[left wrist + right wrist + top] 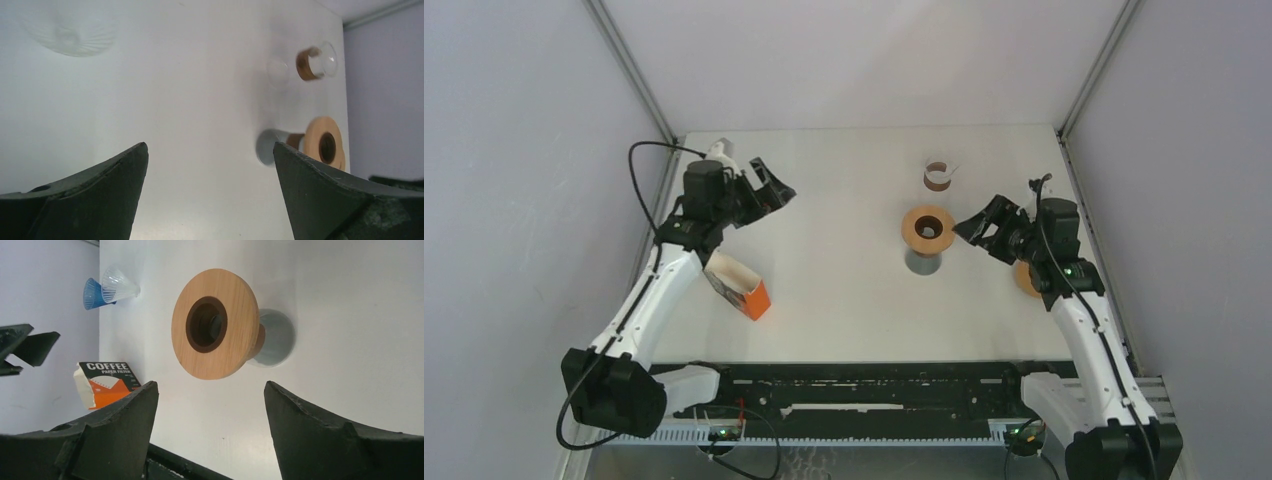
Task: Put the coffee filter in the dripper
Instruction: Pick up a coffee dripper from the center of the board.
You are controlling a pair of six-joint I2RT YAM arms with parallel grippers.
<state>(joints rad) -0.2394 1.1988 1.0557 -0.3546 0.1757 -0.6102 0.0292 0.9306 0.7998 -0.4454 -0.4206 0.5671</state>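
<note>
The left arm [649, 300] rises from its base at the near left and reaches forward, elbow bent, with the wrist turned toward the middle. The left hand [774, 188] has its jaws spread wide with nothing between them, and its dark fingers [100, 195] stand far apart in the wrist view. The right arm [1089, 330] leans forward from the near right and bends inward at the wrist. The right hand [972, 232] points leftward, jaws parted and empty.
</note>
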